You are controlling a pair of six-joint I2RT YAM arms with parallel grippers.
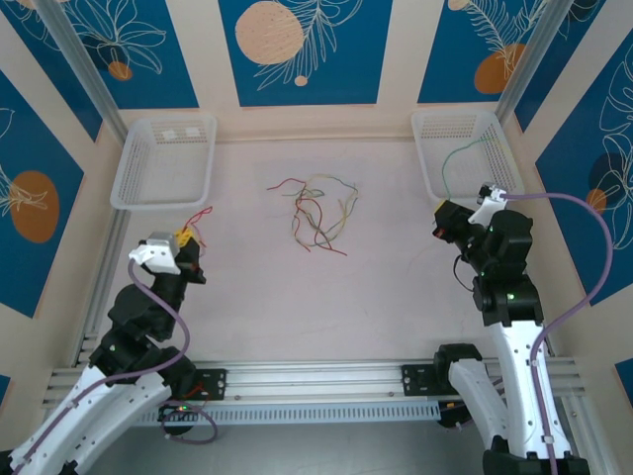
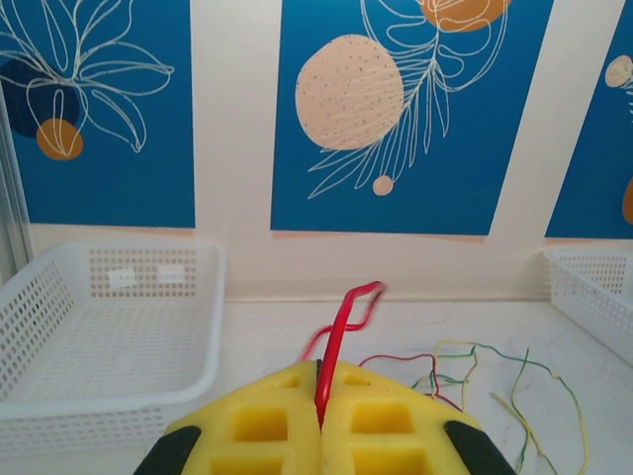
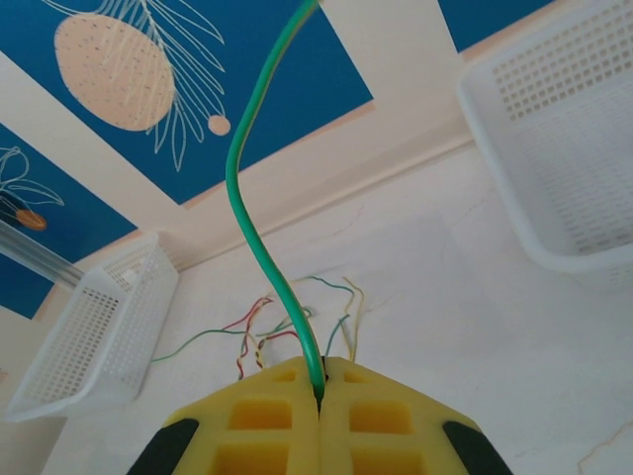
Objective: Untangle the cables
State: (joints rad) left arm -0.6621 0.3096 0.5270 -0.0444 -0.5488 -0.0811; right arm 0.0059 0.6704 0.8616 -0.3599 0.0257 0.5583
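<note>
Two arms stand at the near edge of the table (image 1: 257, 297), the left arm (image 1: 138, 317) and the right arm (image 1: 509, 302), bolted to a metal rail (image 1: 316, 379). The left fingers (image 2: 262, 424) are pressed tight together on one red cable (image 2: 339, 332), which rises from the seam between the yellow pads and bends over at its top. It hangs clear of the table, near the left basket (image 1: 127, 178). The right fingers (image 3: 262, 424) are likewise clamped together on one green cable (image 3: 247, 223), a smooth, glossy wire that curves up and out of the wrist view. From above, it arcs over the right basket (image 1: 427, 148). Farther out, around the middle of the table, lies one loose tangle of cables (image 1: 318, 210), touching neither arm. Its thin wavy strands of red, green and yellow-green cross each other too much to count. The table is pale, matt and faintly veined. At its far corners sit the two white plastic baskets with perforated walls, well apart. Behind them the wall (image 1: 307, 49) carries blue panels with white line-drawn leaves and peach and orange discs, set between cream strips.
</note>
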